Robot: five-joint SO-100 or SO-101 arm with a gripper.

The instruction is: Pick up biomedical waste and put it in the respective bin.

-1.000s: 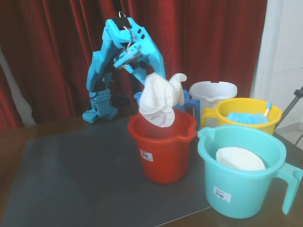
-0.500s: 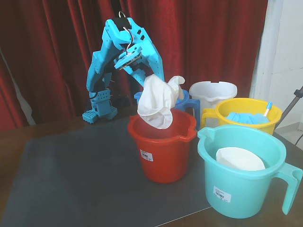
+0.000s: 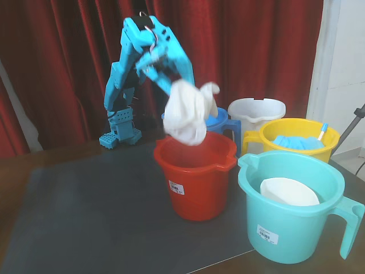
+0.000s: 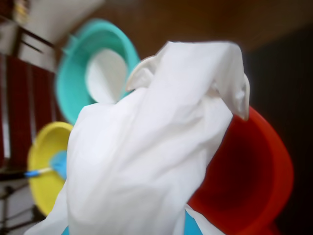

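Clamped on the top of a limp white latex glove [image 3: 187,117], the light-blue two-finger claw [image 3: 171,85] of the blue plastic arm [image 3: 130,68], raised in front of the dark red curtain [image 3: 251,51] in the fixed view. Jaws mostly hidden by the bunched latex, but the glove hanging free from them and nothing else bearing it. Dangling above the red plastic bucket, lowest fold just over the opening, not inside. One puffed finger of the glove sticking out to the right, level with the claw.

In the wrist view, crumpled white latex [image 4: 146,147] filling most of the picture, the claw itself covered by it; red bucket [image 4: 254,176] open to the right behind the glove.

White barcode sticker [image 3: 178,186] on the near wall of the red bucket. Just to the right and nearer, a teal plastic bucket with a handle [image 3: 299,228], a white bowl-shaped item [image 3: 288,193] inside. Behind the teal bucket, a yellow bucket [image 3: 299,149] holding blue gloves [image 3: 296,141]; behind it a white bucket [image 3: 256,114]. A blue bucket [image 3: 219,121] just behind the red one, partly hidden by the glove. All on a dark grey mat [image 3: 91,217] over a brown table [image 3: 11,171].
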